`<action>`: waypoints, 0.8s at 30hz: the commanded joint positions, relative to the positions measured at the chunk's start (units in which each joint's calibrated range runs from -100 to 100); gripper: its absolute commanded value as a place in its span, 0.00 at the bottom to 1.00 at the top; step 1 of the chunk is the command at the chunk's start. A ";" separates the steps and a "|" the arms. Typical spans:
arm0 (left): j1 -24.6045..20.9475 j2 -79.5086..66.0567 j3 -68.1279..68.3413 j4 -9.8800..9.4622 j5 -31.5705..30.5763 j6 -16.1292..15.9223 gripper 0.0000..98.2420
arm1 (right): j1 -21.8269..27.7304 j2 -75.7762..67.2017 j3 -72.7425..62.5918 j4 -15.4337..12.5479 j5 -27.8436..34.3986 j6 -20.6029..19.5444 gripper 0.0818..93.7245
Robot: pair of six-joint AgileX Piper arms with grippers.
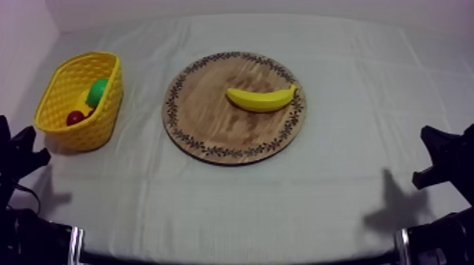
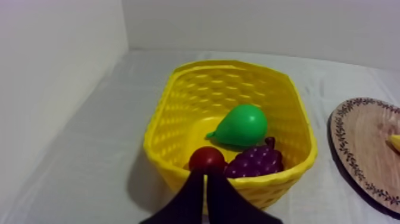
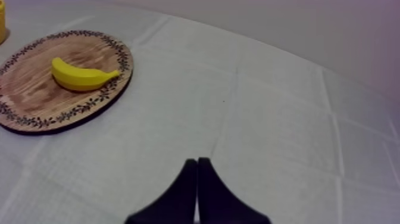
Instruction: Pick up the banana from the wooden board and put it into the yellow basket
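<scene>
Both pinched narrow, the left hand (image 2: 205,174) sits by the yellow basket (image 2: 174,113), the right hand (image 3: 197,162) well apart from the banana (image 3: 80,77) on the wooden board (image 3: 36,95).

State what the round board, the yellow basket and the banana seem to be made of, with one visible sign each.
The board looks like matt wood: grain streaks show. The basket is probably moulded plastic, slightly glossy, with an even lattice of dimples. The banana seems plastic or rubber: smooth, uniformly yellow.
</scene>
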 commanded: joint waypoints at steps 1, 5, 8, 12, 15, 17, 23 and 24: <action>5.05 -0.13 0.15 1.17 -0.15 -2.80 0.00 | 0.00 0.00 -0.03 -0.02 -0.10 -0.02 0.00; 5.05 -0.13 0.15 1.17 -0.15 -2.76 0.00 | 0.00 0.00 -0.03 -0.02 -0.10 -0.02 0.00; 5.05 -0.13 0.15 1.17 -0.15 -2.76 0.00 | 0.00 0.00 -0.03 -0.02 -0.10 -0.02 0.00; 5.05 -0.13 0.15 1.17 -0.15 -2.60 0.00 | 0.00 0.00 -0.03 -0.02 -0.10 -0.02 0.00; 5.07 -0.13 0.15 1.17 -0.15 -2.40 0.00 | 0.00 0.00 -0.03 -0.02 -0.10 -0.02 0.00; 5.21 -0.10 -0.23 1.15 -0.01 -2.29 0.00 | 0.00 0.00 -0.03 -0.02 -0.10 -0.02 0.00; 5.96 1.00 -1.38 0.31 0.36 -1.52 0.00 | 0.00 0.00 -0.03 -0.02 -0.10 -0.02 0.00; 6.04 1.62 -1.82 0.16 0.21 -1.33 0.00 | 0.00 0.00 -0.03 -0.02 -0.10 -0.02 0.00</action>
